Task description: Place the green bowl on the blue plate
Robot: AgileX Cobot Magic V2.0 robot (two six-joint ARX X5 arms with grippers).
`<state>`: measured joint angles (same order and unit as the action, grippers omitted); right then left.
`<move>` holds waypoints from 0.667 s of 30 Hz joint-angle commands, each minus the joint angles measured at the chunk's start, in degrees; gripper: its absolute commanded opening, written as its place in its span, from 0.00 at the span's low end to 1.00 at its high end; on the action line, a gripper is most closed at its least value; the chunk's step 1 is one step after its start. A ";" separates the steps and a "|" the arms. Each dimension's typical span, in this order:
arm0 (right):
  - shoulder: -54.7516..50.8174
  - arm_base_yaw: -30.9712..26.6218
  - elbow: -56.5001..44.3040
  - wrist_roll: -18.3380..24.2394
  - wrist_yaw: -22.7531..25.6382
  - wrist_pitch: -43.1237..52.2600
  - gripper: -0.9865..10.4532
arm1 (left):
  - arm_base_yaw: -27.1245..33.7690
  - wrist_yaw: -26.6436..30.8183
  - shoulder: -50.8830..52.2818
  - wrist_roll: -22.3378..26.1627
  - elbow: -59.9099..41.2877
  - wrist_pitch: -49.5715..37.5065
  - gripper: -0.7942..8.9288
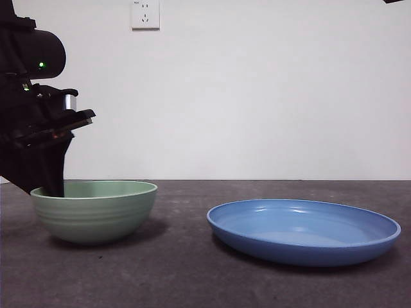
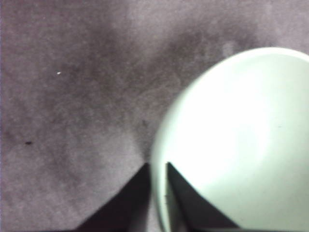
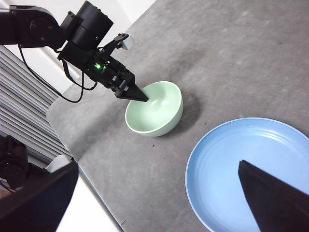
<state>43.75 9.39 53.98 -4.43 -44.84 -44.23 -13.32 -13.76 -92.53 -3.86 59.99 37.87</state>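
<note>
The green bowl (image 1: 96, 215) (image 3: 159, 108) stands on the dark table at the left. My left gripper (image 1: 51, 186) (image 3: 142, 98) reaches down onto its left rim. In the left wrist view the gripper (image 2: 157, 169) has one jaw inside the bowl (image 2: 241, 145) and one outside, shut on the rim. To the right of the bowl, apart from it, lies the blue plate (image 1: 302, 231) (image 3: 241, 164) with nothing on it. My right gripper (image 3: 154, 164) hangs open high above the table, over the plate's side.
The grey table (image 1: 192, 276) runs back to a white wall with a socket (image 1: 145, 14). A black tip of the waiting right arm (image 1: 395, 1) shows at the top right corner. The table's edge (image 3: 91, 179) and cables lie beyond the bowl.
</note>
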 commanded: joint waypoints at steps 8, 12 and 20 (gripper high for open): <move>0.35 0.20 1.22 -0.28 -0.20 0.39 0.63 | -0.20 1.36 -1.25 -2.03 2.21 0.76 0.10; 0.35 0.20 1.22 -0.74 -0.17 0.44 0.63 | -1.16 2.32 -1.25 -3.74 5.51 4.59 0.10; 0.35 0.20 1.22 -0.94 -0.17 0.46 0.63 | -6.97 4.85 -3.61 -4.76 19.26 15.39 0.10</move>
<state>43.77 9.39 53.98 -4.82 -44.82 -44.23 -19.38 -8.93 -94.32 -8.19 76.84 52.49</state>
